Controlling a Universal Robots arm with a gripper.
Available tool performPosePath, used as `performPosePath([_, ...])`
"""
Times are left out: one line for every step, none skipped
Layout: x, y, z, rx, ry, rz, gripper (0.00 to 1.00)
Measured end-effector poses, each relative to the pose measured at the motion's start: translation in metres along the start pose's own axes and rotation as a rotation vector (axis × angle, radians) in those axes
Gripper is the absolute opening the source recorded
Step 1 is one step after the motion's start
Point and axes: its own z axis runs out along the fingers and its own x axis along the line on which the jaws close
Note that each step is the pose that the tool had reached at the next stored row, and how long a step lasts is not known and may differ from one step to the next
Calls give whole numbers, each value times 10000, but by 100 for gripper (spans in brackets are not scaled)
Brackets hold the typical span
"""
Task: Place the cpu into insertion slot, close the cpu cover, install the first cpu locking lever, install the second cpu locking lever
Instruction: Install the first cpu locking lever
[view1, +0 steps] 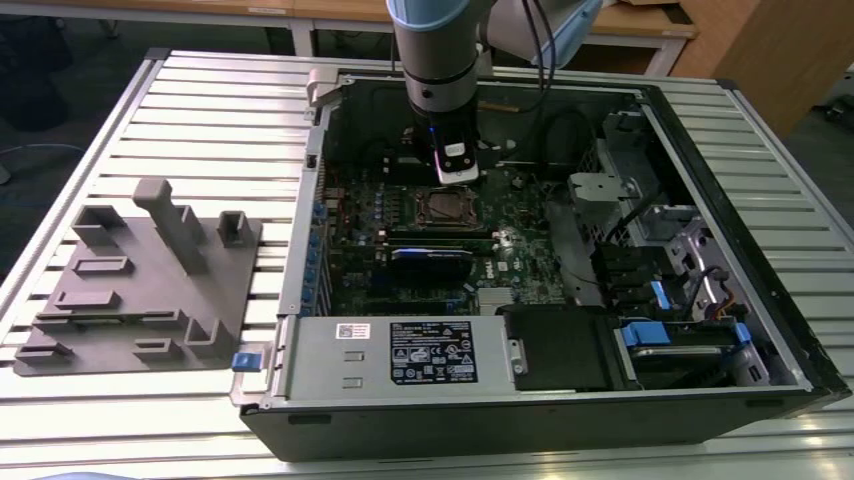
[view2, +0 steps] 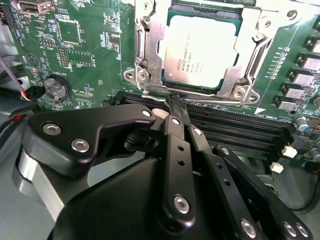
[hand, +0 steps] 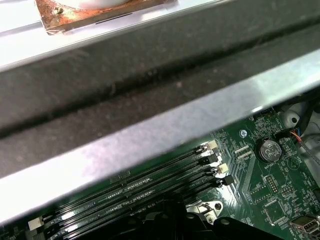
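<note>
Exterior view, arm: the arm (view1: 438, 60) reaches straight down into the open computer case (view1: 534, 425), which lies on a slatted table (view1: 200, 110)
Exterior view, gripper: the gripper (view1: 455, 178) hangs just above the insertion slot (view1: 441, 207) on the green motherboard (view1: 360, 270)
Exterior view, surroundings: a grey fixture tray (view1: 134, 290) sits on the table, to the exterior view's left of the case
Second wrist view, cpu: the cpu (view2: 200, 47) lies flat in the insertion slot, silver top up
Second wrist view, cpu cover: the cpu cover (view2: 150, 50) lies down around the cpu, framing it
Second wrist view, gripper: the black fingers (view2: 172, 130) are clenched together, their tips at the thin locking lever (view2: 215, 99) on the slot's edge beside the memory slots (view2: 240, 132); whether they pinch the lever, I cannot tell
First wrist view, board: the case wall (hand: 175, 125) crosses above the memory slots and a coin cell (hand: 267, 149)
</note>
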Motion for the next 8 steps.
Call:
performPosePath([0,0,0,2,-2,-1,11])
performPosePath([1,0,-1,4,-11,-3,11])
performPosePath([0,0,-1,2,-20,-5,11])
performPosePath([0,0,-1,0,-24,-6,11])
performPosePath([0,1,0,-1,-25,-6,11])
performPosePath([0,0,-1,0,-25,-7,11])
performPosePath([0,1,0,-2,-26,-7,11])
performPosePath([0,0,-1,-1,-26,-7,11])
